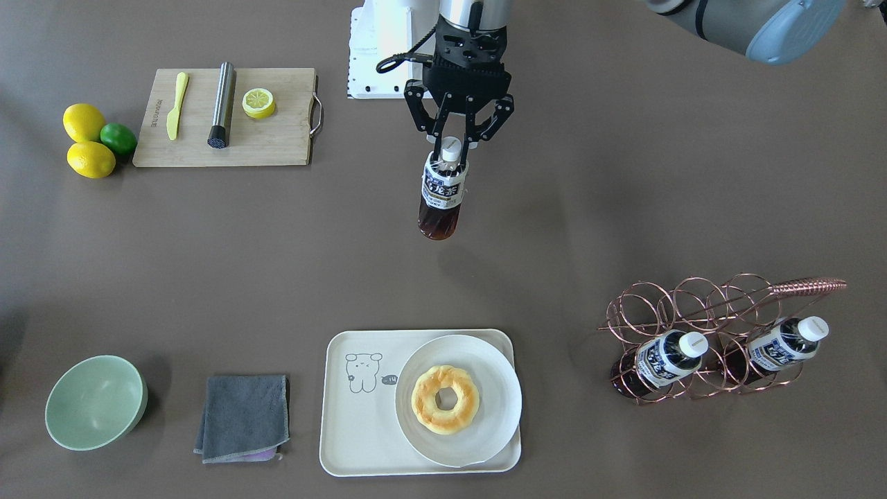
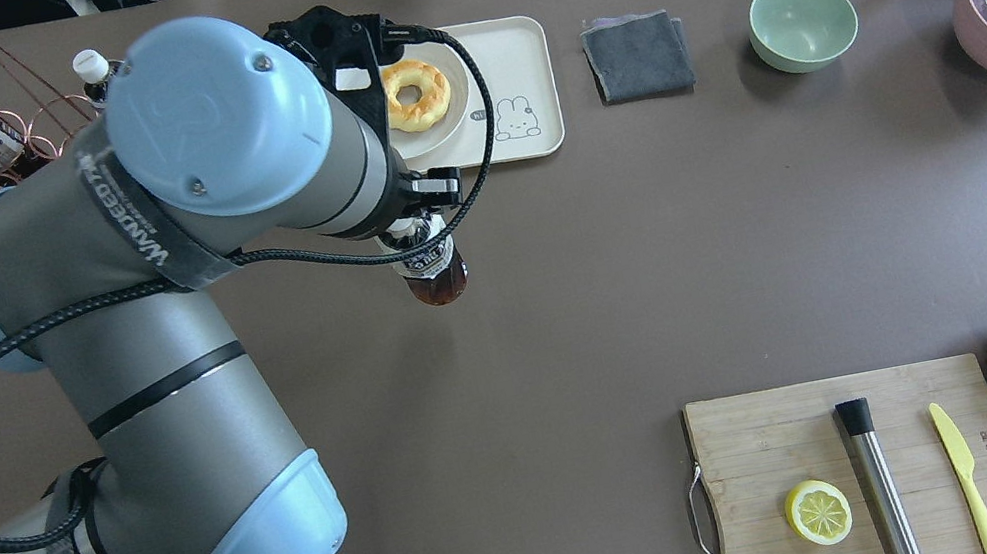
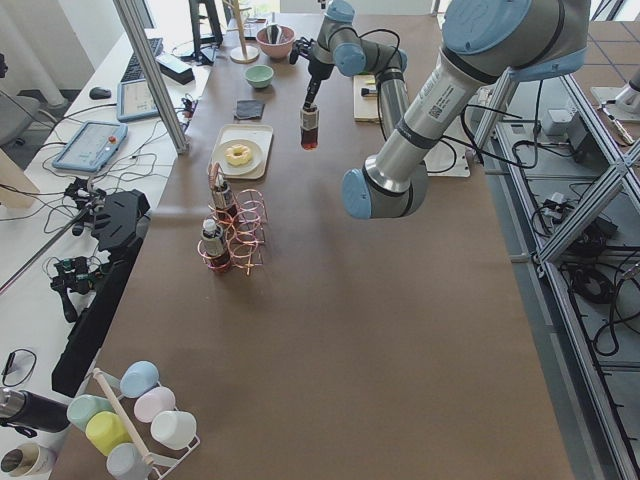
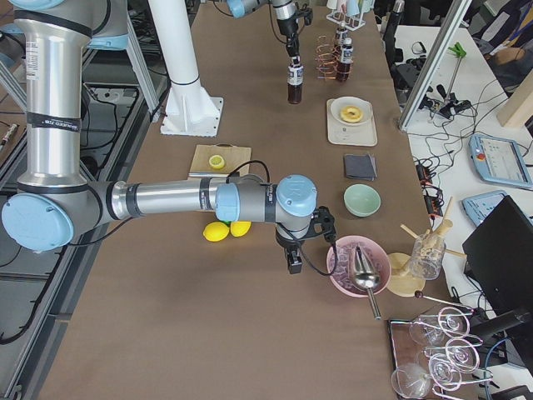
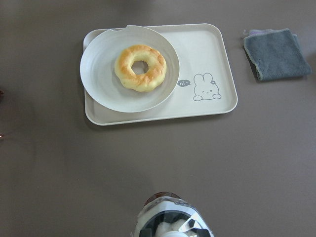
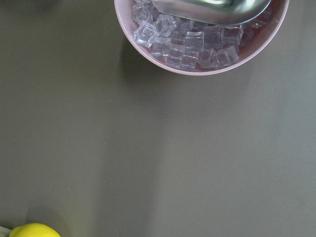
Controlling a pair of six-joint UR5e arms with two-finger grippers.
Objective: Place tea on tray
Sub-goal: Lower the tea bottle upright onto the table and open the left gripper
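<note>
My left gripper (image 1: pixel 452 147) is shut on the neck of a tea bottle (image 1: pixel 442 194), just under its white cap, and holds it upright above the table's middle. The bottle also shows in the overhead view (image 2: pixel 432 273) and at the bottom of the left wrist view (image 5: pixel 170 219). The cream tray (image 1: pixel 360 416) with the bunny drawing lies further out from the robot, apart from the bottle, and shows in the left wrist view (image 5: pixel 207 54). My right gripper (image 4: pixel 293 262) shows only in the exterior right view, next to a pink bowl; I cannot tell its state.
A round plate (image 1: pixel 485 360) with a doughnut (image 1: pixel 445 400) covers the tray's half. Two more tea bottles (image 1: pixel 669 357) lie in a copper wire rack (image 1: pixel 693 305). A grey cloth (image 1: pixel 244 416), green bowl (image 1: pixel 95 402), cutting board (image 1: pixel 277 145), lemons (image 1: pixel 90 159) and pink ice bowl (image 6: pixel 197 59) stand around.
</note>
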